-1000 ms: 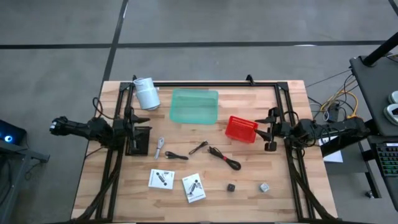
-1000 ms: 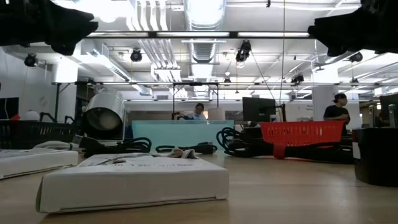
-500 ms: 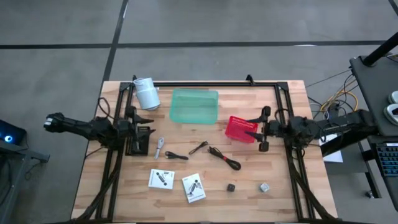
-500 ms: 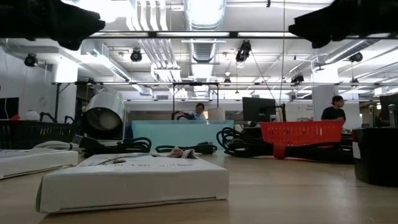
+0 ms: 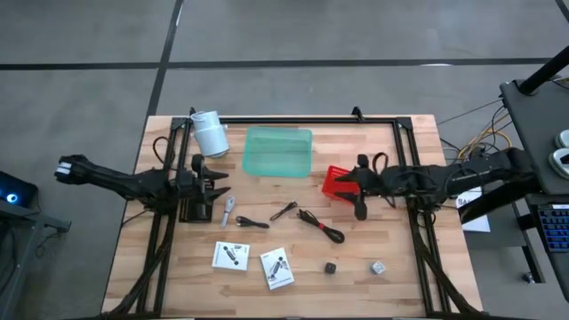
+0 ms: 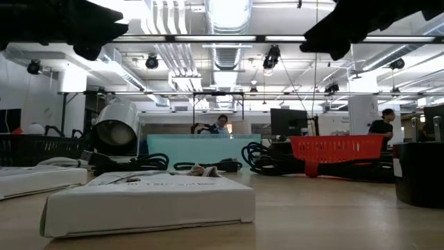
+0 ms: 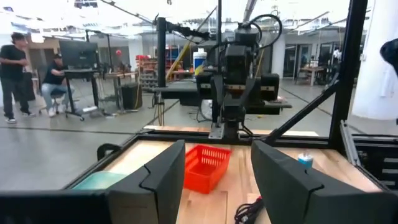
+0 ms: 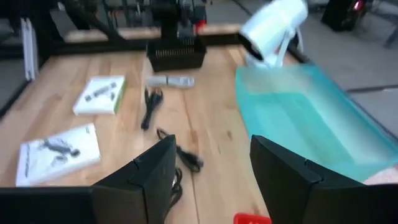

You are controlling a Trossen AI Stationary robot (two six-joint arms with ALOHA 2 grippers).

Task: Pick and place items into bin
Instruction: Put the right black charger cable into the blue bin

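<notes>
The items lie on the near half of the table: a silver piece (image 5: 228, 210), thin black cables (image 5: 320, 225) (image 5: 252, 222) (image 5: 284, 211), two white cards (image 5: 230, 256) (image 5: 277, 268), a dark cube (image 5: 330, 267) and a pale cube (image 5: 378, 267). A green bin (image 5: 278, 152) sits near the far edge and a red basket (image 5: 342, 184) to its right. My left gripper (image 5: 218, 184) (image 7: 217, 152) is open, held in the air left of the silver piece. My right gripper (image 5: 357, 188) (image 8: 212, 146) is open, held in the air over the red basket's near edge.
A white roll (image 5: 210, 133) on a stand is at the far left corner. A black box (image 5: 197, 200) sits under the left arm. Black frame rails (image 5: 293, 120) run along the far edge and both sides. People (image 7: 12, 74) are in the room beyond.
Both arms have reached inward. My right gripper has moved toward the table's left, from beside the red basket to over it. My left gripper has moved toward the table's right, nearer the silver piece. Nothing on the table has moved.
</notes>
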